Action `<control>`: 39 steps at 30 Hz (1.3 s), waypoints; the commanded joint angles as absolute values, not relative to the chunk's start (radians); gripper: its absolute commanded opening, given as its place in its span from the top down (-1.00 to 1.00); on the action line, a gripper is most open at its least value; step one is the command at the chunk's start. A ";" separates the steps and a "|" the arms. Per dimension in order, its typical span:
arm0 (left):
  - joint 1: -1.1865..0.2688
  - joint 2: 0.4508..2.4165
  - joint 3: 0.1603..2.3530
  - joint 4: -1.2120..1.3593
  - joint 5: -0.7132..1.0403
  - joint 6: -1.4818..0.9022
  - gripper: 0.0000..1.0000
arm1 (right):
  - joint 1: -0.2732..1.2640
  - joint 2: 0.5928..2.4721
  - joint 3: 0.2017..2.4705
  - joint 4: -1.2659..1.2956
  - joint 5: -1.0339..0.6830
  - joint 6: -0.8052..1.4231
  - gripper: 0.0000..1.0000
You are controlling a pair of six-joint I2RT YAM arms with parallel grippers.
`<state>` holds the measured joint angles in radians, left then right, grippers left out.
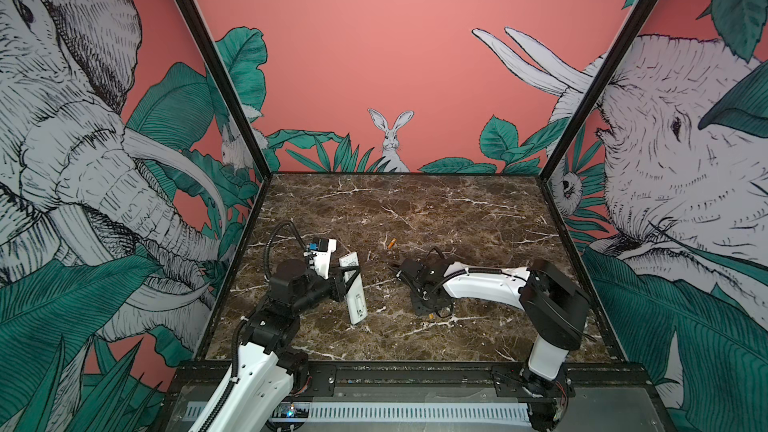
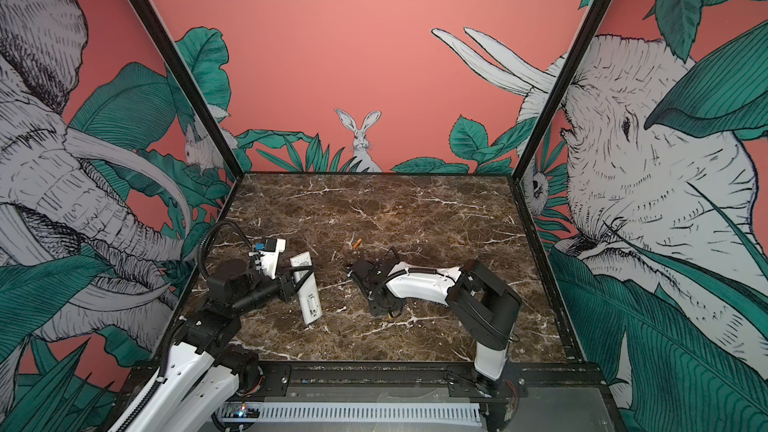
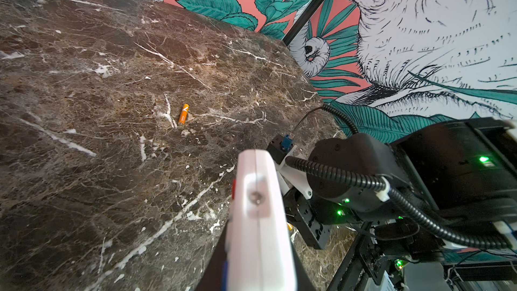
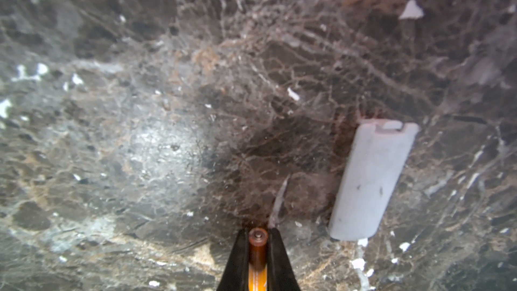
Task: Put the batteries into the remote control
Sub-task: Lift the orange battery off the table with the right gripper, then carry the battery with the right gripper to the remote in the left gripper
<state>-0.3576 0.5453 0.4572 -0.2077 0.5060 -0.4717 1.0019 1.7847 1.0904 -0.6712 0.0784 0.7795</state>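
Note:
My left gripper (image 1: 349, 280) is shut across the middle of the long white remote control (image 1: 354, 292), which points from the far side toward the near side in both top views (image 2: 308, 290). In the left wrist view the remote control (image 3: 260, 219) stands edge-on between the dark fingers (image 3: 215, 264). One orange battery (image 1: 391, 243) lies loose on the marble, beyond both grippers (image 2: 356, 243) (image 3: 183, 113). My right gripper (image 4: 258, 233) points down at the table and is shut on the other orange battery (image 4: 257, 250), whose tip shows between the fingertips. An orange speck of that battery (image 1: 431, 316) shows under the right wrist.
A small white cover plate (image 4: 372, 180) lies flat on the marble close beside the right gripper; the right arm hides it in both top views. The brown marble tabletop (image 1: 457, 209) is walled by printed panels behind and at both sides. A black rail (image 1: 415, 371) runs along the front.

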 commanded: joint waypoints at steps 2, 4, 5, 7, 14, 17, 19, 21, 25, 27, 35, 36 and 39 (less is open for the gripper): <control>-0.361 0.550 0.456 -0.160 0.522 -0.486 1.00 | 0.996 1.761 1.059 -0.662 0.096 0.761 0.86; -0.360 0.549 0.461 -0.161 0.519 -0.484 1.00 | 0.995 1.745 1.052 -0.647 0.101 0.745 0.88; -0.359 0.550 0.461 -0.161 0.518 -0.484 1.00 | 0.995 1.733 1.046 -0.636 0.102 0.738 0.89; -0.361 0.553 0.463 -0.157 0.518 -0.486 1.00 | 0.995 1.704 1.031 -0.599 0.101 0.715 0.92; -0.360 0.571 0.450 -0.087 0.532 -0.528 1.00 | 1.000 1.551 0.953 -0.445 0.099 0.632 1.00; -0.360 0.595 0.453 -0.052 0.537 -0.549 1.00 | 1.004 1.458 0.910 -0.388 0.114 0.622 1.00; -0.360 0.615 0.465 -0.040 0.546 -0.557 1.00 | 1.012 1.386 0.884 -0.341 0.120 0.615 1.00; -0.360 0.627 0.474 -0.029 0.554 -0.567 1.00 | 1.020 1.319 0.864 -0.299 0.119 0.596 1.00; -0.360 0.635 0.493 -0.020 0.552 -0.587 1.00 | 1.032 1.209 0.860 -0.247 0.117 0.539 1.00; -0.360 0.637 0.497 0.001 0.560 -0.607 1.00 | 1.043 1.168 0.872 -0.215 0.111 0.508 1.00; -0.359 0.663 0.514 0.096 0.594 -0.681 1.00 | 1.102 1.147 0.968 -0.085 0.075 0.379 1.00; -0.360 0.664 0.515 0.109 0.625 -0.689 1.00 | 1.108 1.149 0.975 -0.065 0.063 0.368 1.00; -0.361 0.672 0.518 0.159 0.644 -0.727 1.00 | 1.122 1.159 0.994 -0.011 0.037 0.339 1.00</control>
<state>-0.3576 0.6724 0.4839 0.0582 0.5991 -0.6743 1.1076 1.1507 0.9661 -0.1192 0.0666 0.4015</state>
